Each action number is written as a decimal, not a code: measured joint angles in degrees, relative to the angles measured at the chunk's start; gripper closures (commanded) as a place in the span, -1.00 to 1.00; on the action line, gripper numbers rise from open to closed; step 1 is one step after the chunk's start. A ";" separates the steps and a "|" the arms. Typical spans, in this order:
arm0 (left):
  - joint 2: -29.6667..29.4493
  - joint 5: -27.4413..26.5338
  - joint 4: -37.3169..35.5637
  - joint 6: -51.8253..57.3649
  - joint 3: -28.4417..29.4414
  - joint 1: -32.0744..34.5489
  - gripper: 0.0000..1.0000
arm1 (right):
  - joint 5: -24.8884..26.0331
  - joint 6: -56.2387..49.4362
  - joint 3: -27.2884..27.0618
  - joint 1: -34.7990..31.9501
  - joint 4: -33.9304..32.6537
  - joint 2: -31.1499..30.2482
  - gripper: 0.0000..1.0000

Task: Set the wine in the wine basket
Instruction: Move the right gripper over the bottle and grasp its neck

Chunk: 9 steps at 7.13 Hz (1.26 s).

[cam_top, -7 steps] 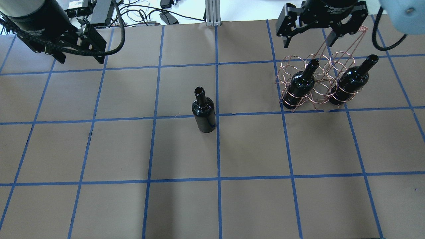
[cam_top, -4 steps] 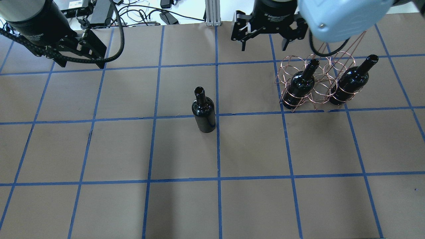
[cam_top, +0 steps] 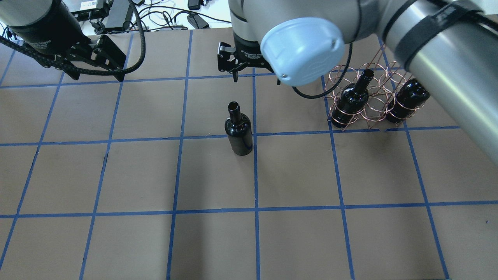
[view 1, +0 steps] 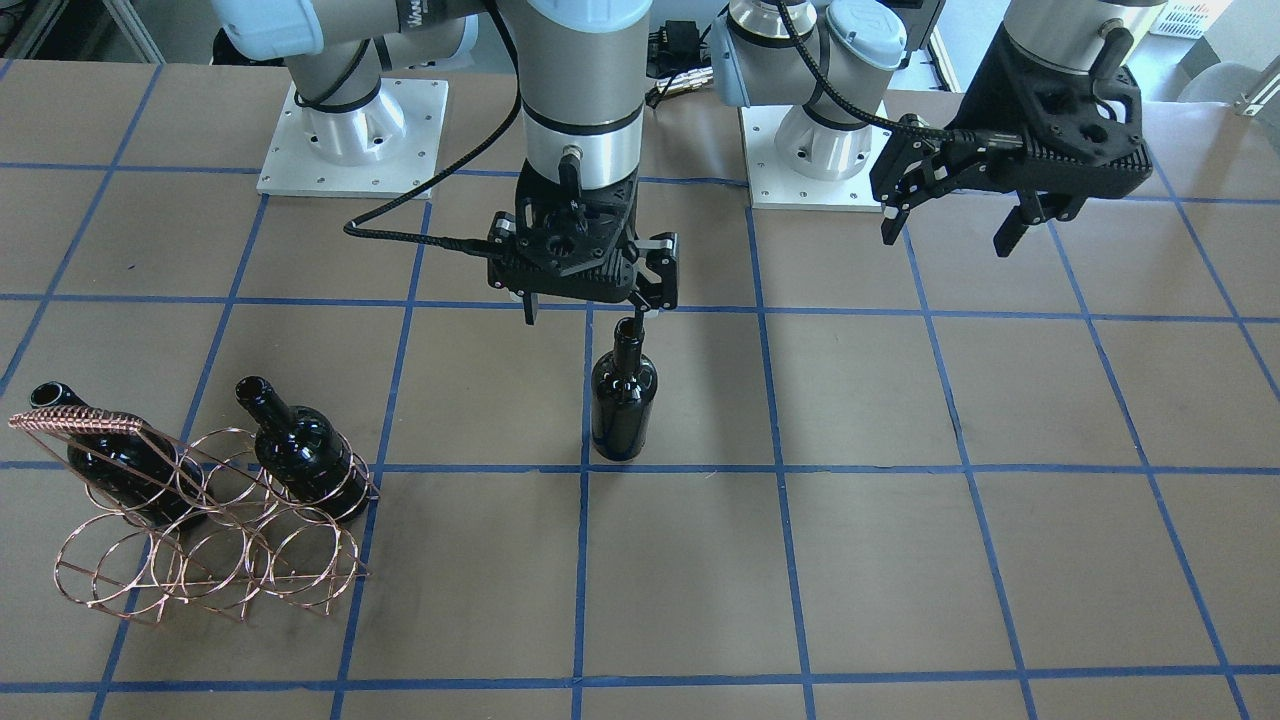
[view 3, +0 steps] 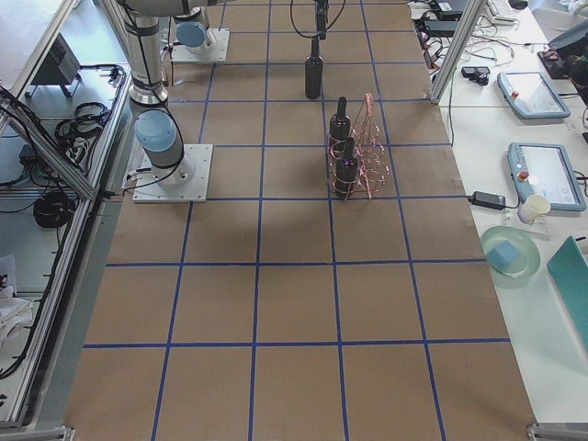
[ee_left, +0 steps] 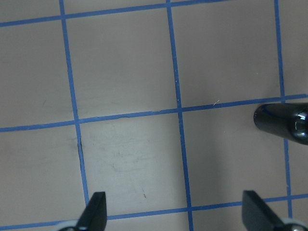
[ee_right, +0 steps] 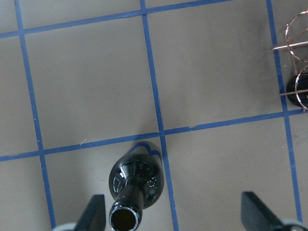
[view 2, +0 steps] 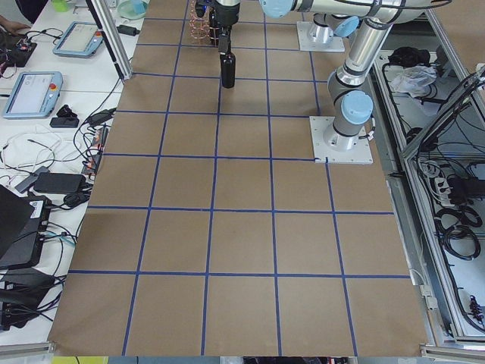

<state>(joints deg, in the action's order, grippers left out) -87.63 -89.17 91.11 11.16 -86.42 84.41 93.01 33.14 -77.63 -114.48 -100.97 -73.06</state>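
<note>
Nearest in the front-facing view, the wine basket [view 1: 75, 421] sits on the table [view 1: 900, 600] with two other bottles [view 1: 300, 455] in its rings. Further in, the wine [view 1: 622, 400] stands upright on the table, well apart from the basket. Just above its mouth hangs the right hand [view 1: 588, 310], fingers spread, holding nothing. Farthest back, the left hand [view 1: 947, 238] hovers spread and empty.

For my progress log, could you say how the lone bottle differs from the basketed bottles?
The lone bottle stands free mid-table; the basket bottles sit within the wine basket's rings. The right gripper hangs near the lone bottle, not the basket bottles. All are glossy black.
</note>
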 measured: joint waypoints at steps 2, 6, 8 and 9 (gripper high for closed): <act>0.08 0.01 -0.02 0.29 -0.82 -0.02 -1.00 | -0.52 1.02 -0.08 -0.43 -0.77 2.55 -0.88; 0.17 0.09 -0.05 0.38 -1.08 -0.03 -1.00 | -3.41 1.38 -0.57 -0.87 -0.04 4.01 -0.75; 0.18 0.06 0.00 0.43 -1.11 0.02 -1.00 | -3.79 1.07 -0.73 -1.56 1.60 4.50 -0.70; 0.18 0.05 0.02 0.44 -1.11 0.02 -1.00 | -3.78 1.23 -0.85 -2.45 1.67 5.11 -0.70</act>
<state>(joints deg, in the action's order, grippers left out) -87.45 -89.12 91.13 11.60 -87.53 84.43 89.24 34.37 -78.48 -116.93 -99.30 -67.95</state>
